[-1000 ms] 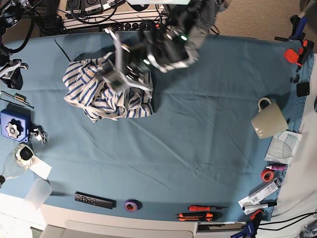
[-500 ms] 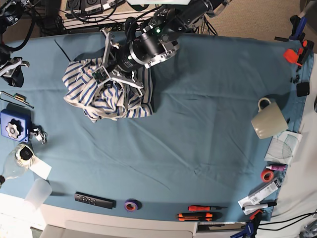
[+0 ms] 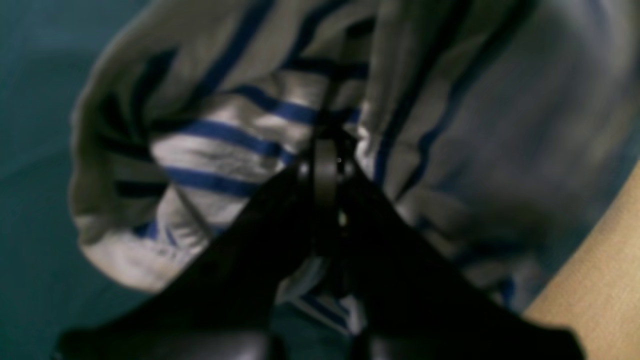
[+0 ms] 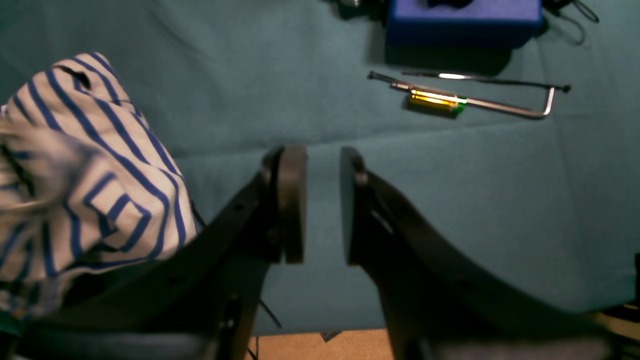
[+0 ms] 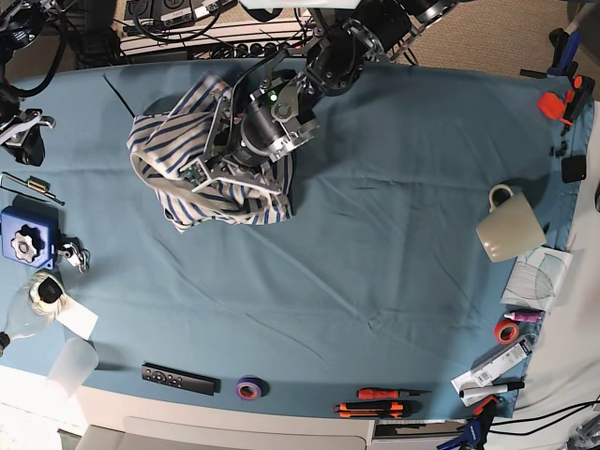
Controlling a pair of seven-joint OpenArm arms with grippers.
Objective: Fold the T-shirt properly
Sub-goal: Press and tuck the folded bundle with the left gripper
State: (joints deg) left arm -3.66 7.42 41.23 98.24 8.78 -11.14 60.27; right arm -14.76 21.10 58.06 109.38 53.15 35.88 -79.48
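The T-shirt [image 5: 169, 150], white with blue stripes, lies crumpled at the back left of the teal tablecloth [image 5: 375, 262]. My left gripper [image 5: 202, 171] reaches over it from the back. In the left wrist view its fingers [image 3: 325, 170] are shut, with a fold of the T-shirt [image 3: 225, 150] bunched at their tips. My right gripper [image 5: 26, 141] hangs at the far left edge, apart from the shirt. It [image 4: 322, 205] is open with nothing between its pads, over bare cloth. The T-shirt [image 4: 100, 175] is to its left in that view.
A blue box [image 5: 23, 239] and a metal tool [image 4: 475, 95] lie by the right gripper. A beige mug [image 5: 509, 228] lies on its side at the right. A remote [image 5: 178, 379], a tape roll [image 5: 248, 387] and screwdrivers [image 5: 380, 401] line the front edge.
My left arm has moved down onto the shirt. The shirt's back part has risen and bunched toward the gripper. The right gripper has stayed put.
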